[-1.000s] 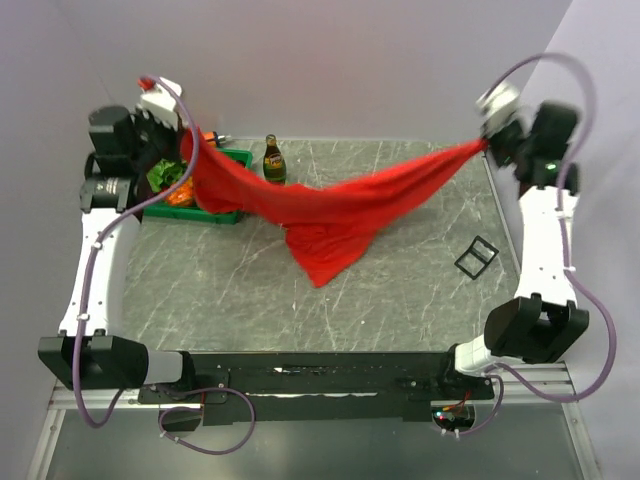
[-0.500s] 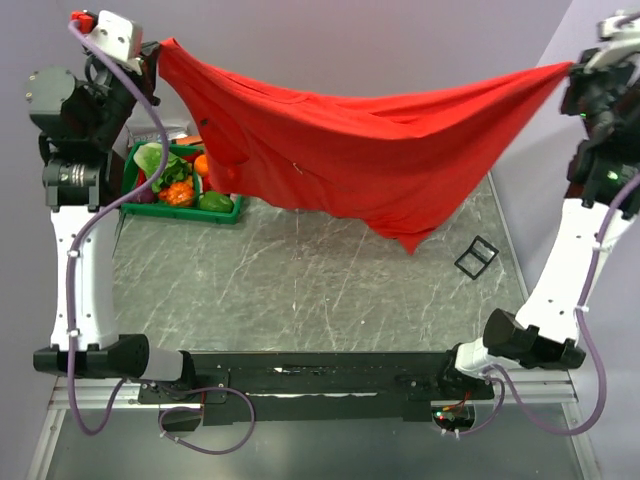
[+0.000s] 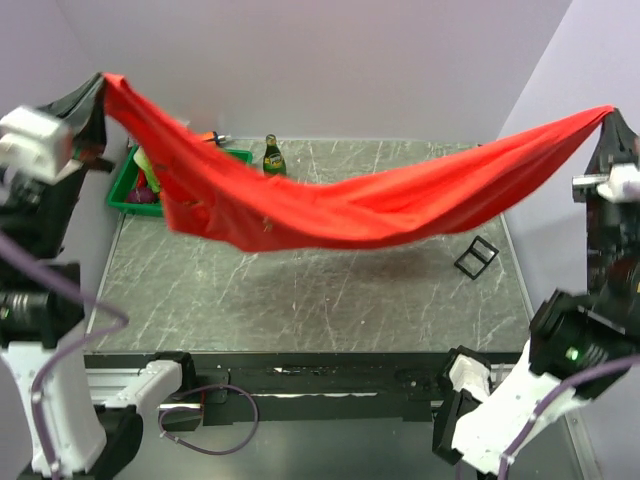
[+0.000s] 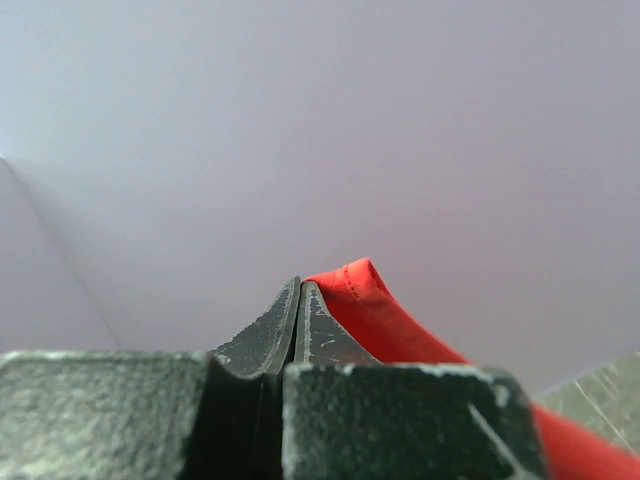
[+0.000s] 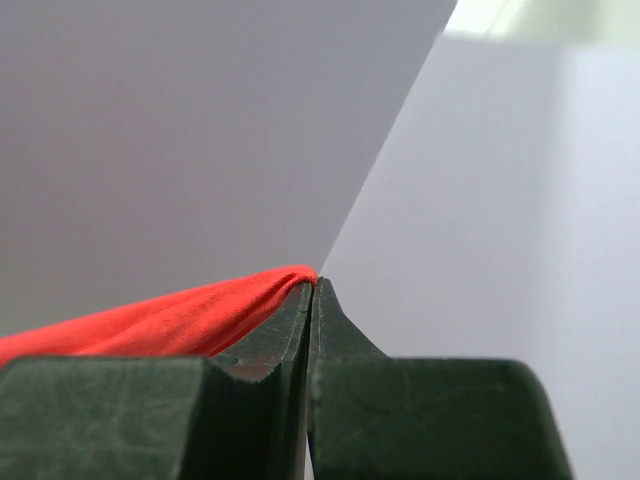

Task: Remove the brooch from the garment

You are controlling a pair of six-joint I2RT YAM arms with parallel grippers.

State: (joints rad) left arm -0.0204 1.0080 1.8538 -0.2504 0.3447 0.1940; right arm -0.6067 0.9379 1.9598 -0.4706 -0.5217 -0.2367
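Your left gripper (image 3: pixel 98 86), high at left: jaws pressed together, pinching one end of garment (image 3: pixel 350 208). Your right gripper (image 3: pixel 608 120), high at right: jaws likewise closed on opposite end. Garment hangs between them as sagging red band, off table (image 3: pixel 330 295), partly hiding green bin (image 3: pixel 118 192). Brooch just visible as small gold speck on garment

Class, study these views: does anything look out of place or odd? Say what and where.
The red garment hangs above the table, strung between the left pincer and right pincer, sagging in the middle and hiding part of the green tray. A black square frame lies askew near the right edge.
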